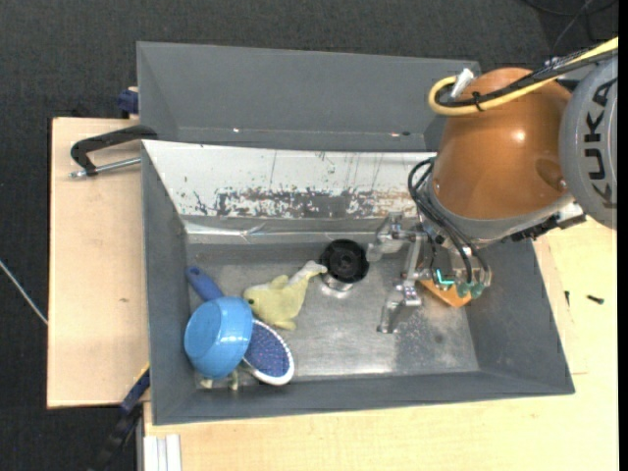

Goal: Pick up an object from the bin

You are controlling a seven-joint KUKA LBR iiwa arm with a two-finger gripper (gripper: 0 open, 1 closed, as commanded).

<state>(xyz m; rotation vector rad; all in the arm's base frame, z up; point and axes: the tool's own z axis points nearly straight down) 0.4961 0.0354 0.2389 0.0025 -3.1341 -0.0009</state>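
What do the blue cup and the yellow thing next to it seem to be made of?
Blue cup: probably hard plastic, smooth and slightly glossy, with light reflecting on its rim. Yellow thing: looks like soft cloth or plush, matte, with a limp, crumpled outline.

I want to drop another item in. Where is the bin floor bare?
Bare floor runs along the bin's near wall, from the blue-bristled brush across to the gripper, below the black round cap. Crowded: the lower-left corner, where the blue cup, brush and yellow soft thing lie packed together.
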